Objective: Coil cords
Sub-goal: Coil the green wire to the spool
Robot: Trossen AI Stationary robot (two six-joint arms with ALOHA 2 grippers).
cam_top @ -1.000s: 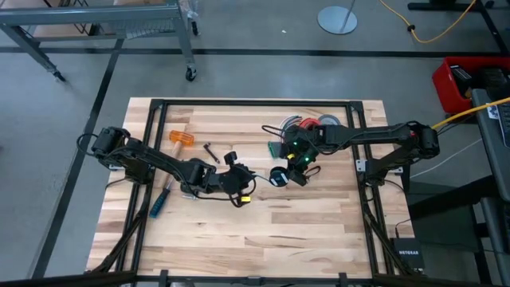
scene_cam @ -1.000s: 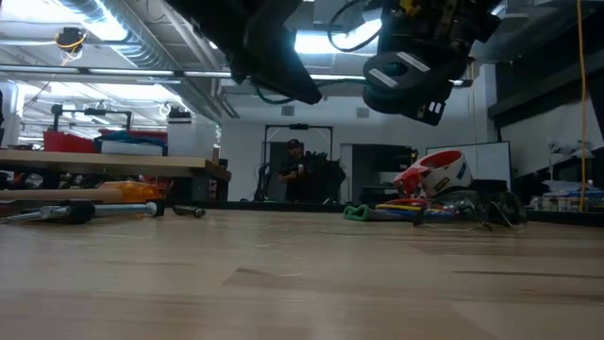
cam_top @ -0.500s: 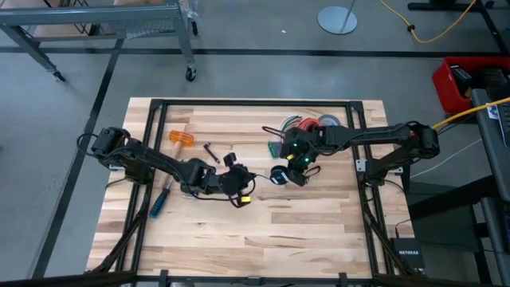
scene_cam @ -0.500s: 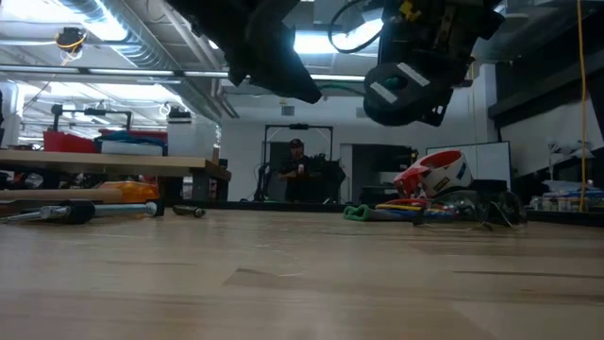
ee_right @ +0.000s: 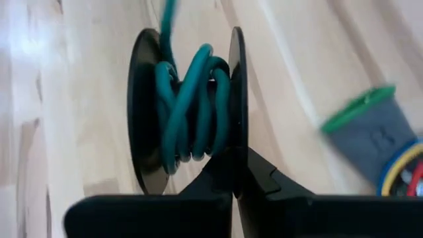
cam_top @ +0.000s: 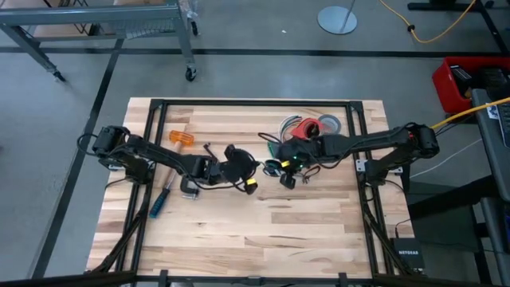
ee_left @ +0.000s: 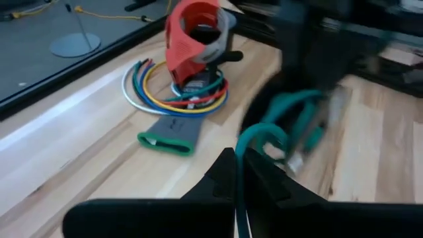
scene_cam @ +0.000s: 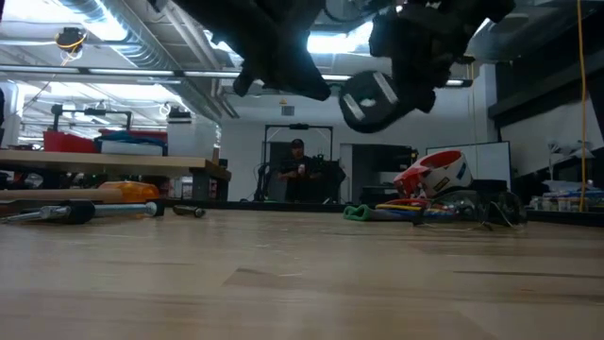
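A teal cord (ee_right: 192, 106) is wound in several turns on a black spool (ee_right: 142, 112) that my right gripper (cam_top: 280, 168) holds above the table's middle. The spool (scene_cam: 373, 99) hangs well clear of the wood in the low view. From the spool the teal cord (ee_left: 277, 125) runs across to my left gripper (cam_top: 255, 168), which is shut on it just left of the spool. Both grippers hang close together in the air. My left gripper pinches a single strand of the teal cord (ee_left: 239, 155) between its two fingertips. The fingers point slanting down from the table's left. The strand curves up from them in a slack bend toward the spool, clear of the table. My right gripper is shut on the rim of one spool flange (ee_right: 235, 155), pinched between its two fingers. The fingers come slanting down from the table's right. The spool is lifted clear, with its axle lying across the fingers.
At the far right lie a red tape holder (ee_left: 195, 33) on coiled coloured cables (ee_left: 149, 92) and a grey pouch with green edges (ee_left: 168, 135). An orange-headed mallet (cam_top: 181, 138) and a blue-handled screwdriver (cam_top: 159, 203) lie at the left. The near half of the table is bare wood.
My right gripper has swung the spool toward the table's left, nearer my left gripper, and has tipped it so that it hangs lower and faces differently in the low view. My left gripper has moved a little toward the far edge and rolled.
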